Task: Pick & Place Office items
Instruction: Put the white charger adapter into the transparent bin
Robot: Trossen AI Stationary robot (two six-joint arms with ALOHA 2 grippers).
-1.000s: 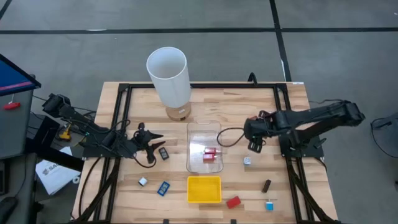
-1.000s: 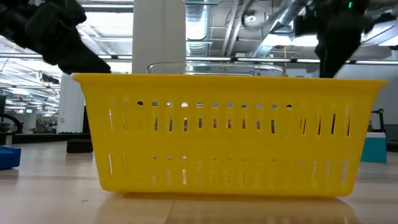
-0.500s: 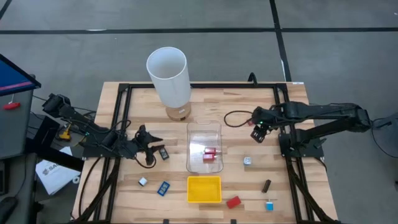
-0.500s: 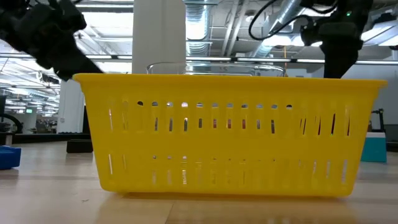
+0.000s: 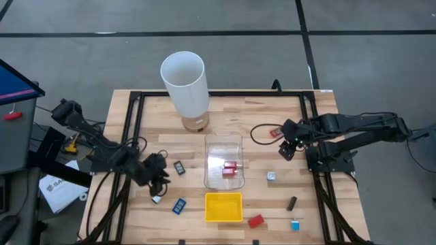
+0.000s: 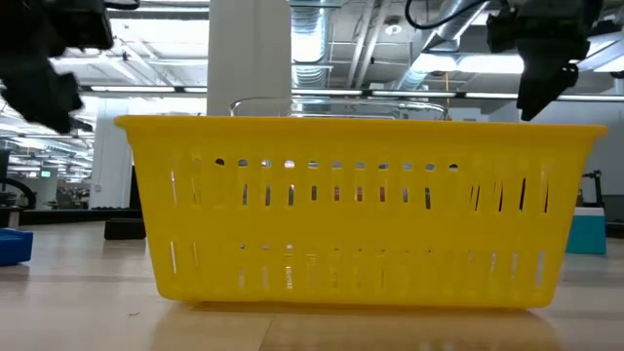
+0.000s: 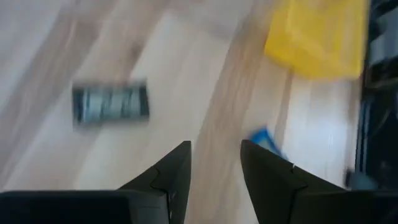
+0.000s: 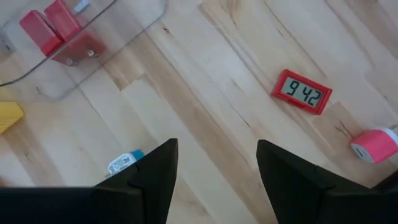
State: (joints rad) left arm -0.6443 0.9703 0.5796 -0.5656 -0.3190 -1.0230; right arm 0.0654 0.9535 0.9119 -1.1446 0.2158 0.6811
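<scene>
Wooden slats form the worktop (image 5: 259, 116), framed by black rails. A tall white cylinder (image 5: 184, 83) stands at 11 o'clock from the centre. At the centre sits the clear plastic bin (image 5: 224, 161), holding red office items (image 5: 230, 167); the yellow tray (image 5: 223, 207) lies just beyond it at 6 o'clock.

Left hand (image 5: 156, 180): positioned at 8 o'clock from the bin, fingers (image 7: 171, 177) apart with nothing between them. A dark item (image 5: 179, 167) lies near it at 1 o'clock, a small white item (image 5: 156, 199) at 6 o'clock, and a blue item (image 5: 179, 205) at 5 o'clock.

Right hand (image 5: 287, 150): positioned at 3 o'clock from the bin, fingers (image 8: 155, 171) about half open, nothing held. A small silver item (image 5: 271, 175) lies between it and the tray. A red item (image 5: 256, 220), a dark item (image 5: 292, 203) and a light-blue item (image 5: 295, 224) lie at 3 to 4 o'clock from the tray's centre.
</scene>
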